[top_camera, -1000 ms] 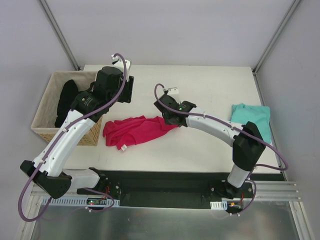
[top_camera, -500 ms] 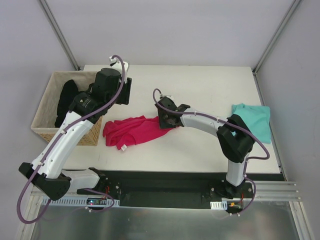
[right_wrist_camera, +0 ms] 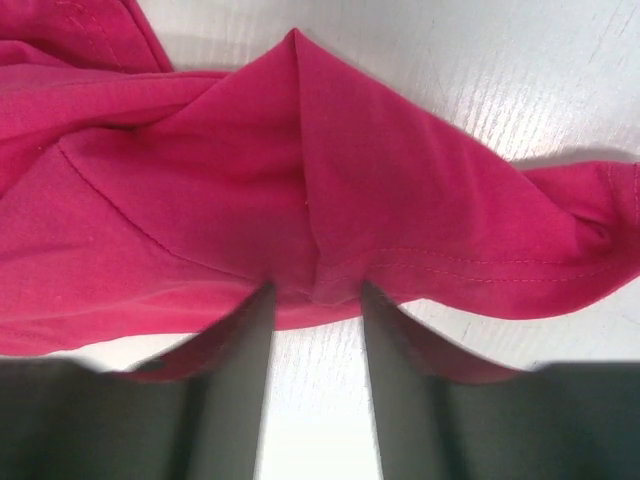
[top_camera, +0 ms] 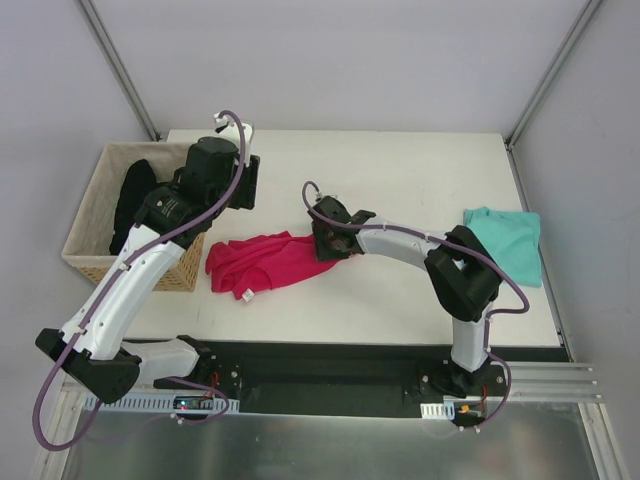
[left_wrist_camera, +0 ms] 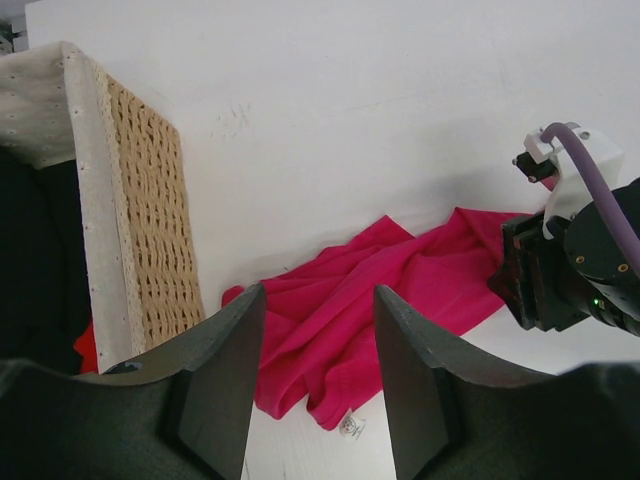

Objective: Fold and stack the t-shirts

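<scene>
Moved closer, right gripper [right_wrist_camera: 315, 292] astride pink t-shirt [right_wrist_camera: 190, 180]

The right arm [top_camera: 400, 240] is swinging leftward. Its elbow [top_camera: 462, 270] is pulling in and away from the teal t-shirt [top_camera: 505, 240], uncovering more of that shirt's near-left edge. The right gripper [top_camera: 325, 243] is sliding down and to the left onto the right end of the pink t-shirt [top_camera: 262, 262] — it is coming to straddle a raised fold of the cloth there. The left arm [top_camera: 130, 280] is drifting slightly left, its low elbow is moving outward, and the left gripper [top_camera: 247, 183] is edging a little toward the basket [top_camera: 85, 225].
</scene>
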You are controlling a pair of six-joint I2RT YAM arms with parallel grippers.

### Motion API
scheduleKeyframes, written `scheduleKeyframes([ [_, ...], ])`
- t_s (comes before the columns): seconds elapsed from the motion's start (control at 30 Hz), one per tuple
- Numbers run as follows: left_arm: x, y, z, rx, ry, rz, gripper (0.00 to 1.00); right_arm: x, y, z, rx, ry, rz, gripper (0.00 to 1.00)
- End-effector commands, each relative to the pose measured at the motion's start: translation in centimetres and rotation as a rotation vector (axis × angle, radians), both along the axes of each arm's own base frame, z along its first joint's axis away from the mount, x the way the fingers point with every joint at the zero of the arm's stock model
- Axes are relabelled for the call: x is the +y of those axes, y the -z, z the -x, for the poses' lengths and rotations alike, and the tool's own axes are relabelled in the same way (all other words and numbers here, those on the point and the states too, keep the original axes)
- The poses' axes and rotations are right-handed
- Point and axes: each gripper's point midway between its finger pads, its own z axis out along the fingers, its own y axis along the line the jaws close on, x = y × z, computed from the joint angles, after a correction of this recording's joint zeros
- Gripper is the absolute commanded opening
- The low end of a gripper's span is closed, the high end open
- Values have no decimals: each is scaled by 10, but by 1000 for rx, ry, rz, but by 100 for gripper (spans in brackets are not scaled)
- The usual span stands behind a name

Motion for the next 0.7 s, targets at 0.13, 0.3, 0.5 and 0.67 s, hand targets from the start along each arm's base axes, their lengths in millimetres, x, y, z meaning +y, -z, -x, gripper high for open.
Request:
scheduleKeyframes([
  [0.13,15,2,2,5,-55,-12,47,5,-14,-13,-43,32,-36,8],
  [0.3,14,3,0,10,-52,-10,47,-5,-16,-15,-59,68,-11,1],
  [0.5,13,2,-3,10,-49,-8,47,-26,-37,-22,-124,128,20,1],
  [0.67,14,2,-4,10,-49,-2,46,-59,-95,-35,-270,225,82,1],
])
